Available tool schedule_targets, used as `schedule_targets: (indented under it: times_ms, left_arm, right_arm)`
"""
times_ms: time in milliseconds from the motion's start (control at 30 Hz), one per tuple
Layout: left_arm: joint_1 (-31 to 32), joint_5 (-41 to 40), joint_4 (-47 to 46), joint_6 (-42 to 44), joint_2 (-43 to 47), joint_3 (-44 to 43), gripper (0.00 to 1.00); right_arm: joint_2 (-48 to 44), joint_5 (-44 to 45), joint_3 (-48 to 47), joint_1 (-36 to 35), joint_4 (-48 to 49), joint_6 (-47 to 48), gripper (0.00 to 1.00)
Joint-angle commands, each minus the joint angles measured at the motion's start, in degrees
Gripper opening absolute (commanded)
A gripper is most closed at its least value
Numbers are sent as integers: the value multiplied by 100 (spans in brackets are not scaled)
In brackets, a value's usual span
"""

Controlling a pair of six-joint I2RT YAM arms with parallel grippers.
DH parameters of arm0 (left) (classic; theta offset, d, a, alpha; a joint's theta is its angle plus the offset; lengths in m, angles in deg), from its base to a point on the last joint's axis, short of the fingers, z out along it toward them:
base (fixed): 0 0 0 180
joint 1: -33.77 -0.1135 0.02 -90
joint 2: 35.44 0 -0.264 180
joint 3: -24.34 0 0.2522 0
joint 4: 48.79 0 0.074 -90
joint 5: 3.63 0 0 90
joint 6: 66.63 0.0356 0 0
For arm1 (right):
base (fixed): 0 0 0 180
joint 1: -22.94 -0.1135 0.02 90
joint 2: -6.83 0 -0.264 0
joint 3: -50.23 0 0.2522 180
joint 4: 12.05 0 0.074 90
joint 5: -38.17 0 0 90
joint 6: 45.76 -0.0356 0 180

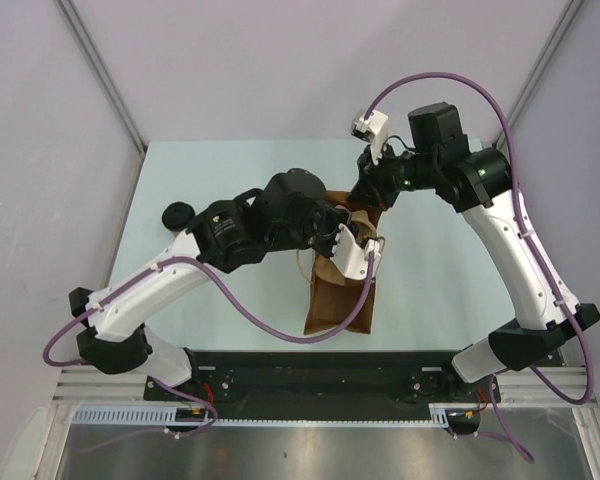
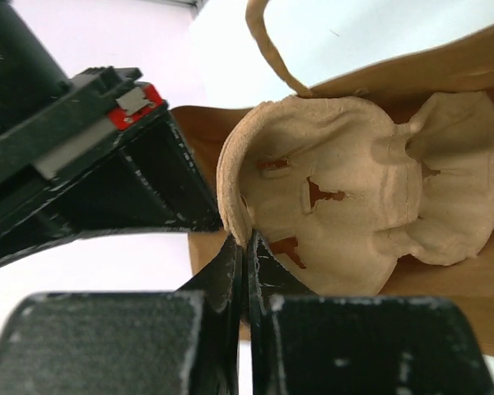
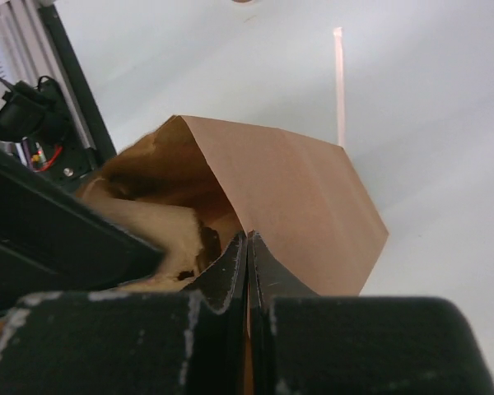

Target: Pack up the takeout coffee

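The takeout coffee [image 1: 180, 213] shows only as a round black lid on the table, left of my left arm and clear of both grippers. My left gripper [image 1: 363, 250] [image 2: 247, 247] is shut on the rim of the brown pulp cup carrier [image 2: 346, 189] [image 1: 325, 268]. It holds the carrier at the mouth of the brown paper bag [image 1: 340, 305] [image 2: 445, 70]. Both carrier hollows look empty. My right gripper [image 1: 368, 195] [image 3: 248, 239] is shut on the bag's rim [image 3: 296, 197]. The carrier also shows inside the mouth in the right wrist view [image 3: 148, 218].
The bag stands mid-table with its open mouth facing up. A bag handle [image 2: 267, 41] loops up by the carrier. The black rail of the arm bases [image 1: 320, 365] runs along the near edge. Grey walls close the table's back and sides.
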Motion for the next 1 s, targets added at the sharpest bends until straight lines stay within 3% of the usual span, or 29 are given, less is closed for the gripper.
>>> schedule_targets:
  times_ms: [0,267,667,767,967]
  left_arm:
    - [-84,157,95,-455,35,224,0]
    - [-312,-168,-142,-1036,-149,550,0]
    - [-927,473,-495,-1213,-334,1096,0]
    - [-910,569,-215,-1133,-430,860,0]
    - [-639,246,691,-1098,-834,-406,0]
  right_arm:
    - [-202,-466,174,-130,343,-349,0]
    - [-184,-378,578,-140,546,-561,0]
    - [-176,-976,1062,107,1038,-438,0]
    - [-71,-906,1001,107,1038,-394,0]
    - [27,-344,1036,98,1144,-639,0]
